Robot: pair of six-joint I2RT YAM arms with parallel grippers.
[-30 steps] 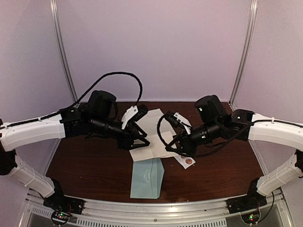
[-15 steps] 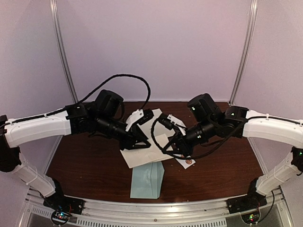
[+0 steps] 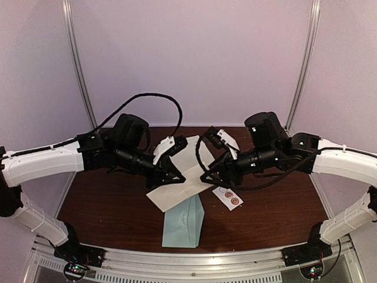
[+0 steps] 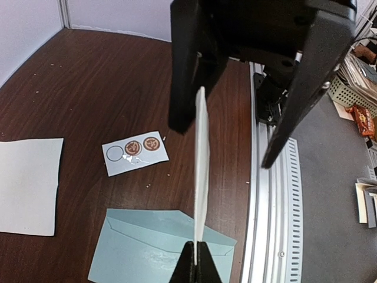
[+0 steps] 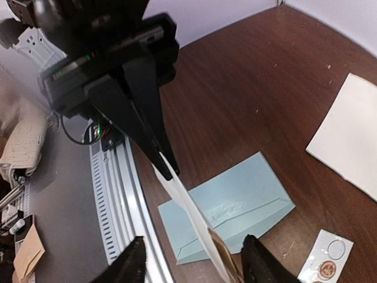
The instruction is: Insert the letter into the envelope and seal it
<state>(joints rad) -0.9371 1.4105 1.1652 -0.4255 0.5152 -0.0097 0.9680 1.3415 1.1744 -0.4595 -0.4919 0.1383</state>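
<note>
The letter (image 3: pixel 177 193), a folded white sheet, hangs above the table between the two arms. My left gripper (image 3: pixel 175 177) is shut on one edge of it; in the left wrist view the letter (image 4: pixel 201 177) runs edge-on away from the closed tips (image 4: pixel 196 264). My right gripper (image 5: pixel 194 265) stands open, its fingers on either side of the letter's (image 5: pixel 188 206) other end without pinching it. The pale teal envelope (image 3: pixel 184 223) lies flat below, near the table's front edge, its flap open.
A small white strip of round stickers (image 3: pixel 228 197) lies right of the envelope. A second white sheet (image 3: pixel 189 150) lies flat further back. The metal rail (image 4: pixel 271 194) runs along the table's front edge.
The left gripper has shut on the letter and the right gripper has opened and let go of it. The right arm has risen a little.
</note>
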